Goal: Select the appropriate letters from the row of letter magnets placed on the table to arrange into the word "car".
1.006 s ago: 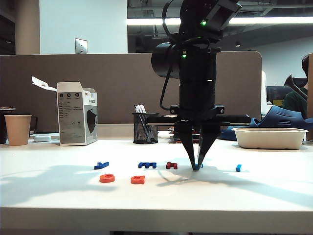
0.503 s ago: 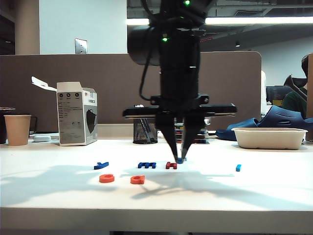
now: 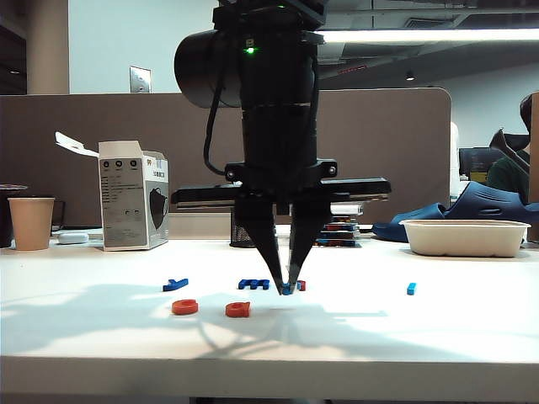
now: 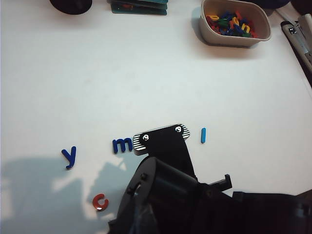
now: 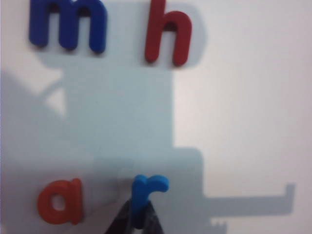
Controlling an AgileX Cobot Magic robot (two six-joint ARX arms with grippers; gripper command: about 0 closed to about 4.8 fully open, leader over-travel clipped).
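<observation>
Risking nudging "a" [image 5: 59,201] while lowering "r" [image 5: 146,191], pinched in closed right end effector [image 3: 284,289]; left end effector unseen, shut empty.

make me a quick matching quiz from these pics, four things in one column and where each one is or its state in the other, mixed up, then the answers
Things:
1. light blue r
2. dark blue y
3. right gripper
4. white bowl

Places or states:
A. holds a heap of spare coloured letters
B. shut on a letter, tips just above the table
C. pinched between black fingertips, beside the orange-red a
D. lies at the end of the row, next to the dark blue m

Pairs: 1-C, 2-D, 3-B, 4-A
</observation>
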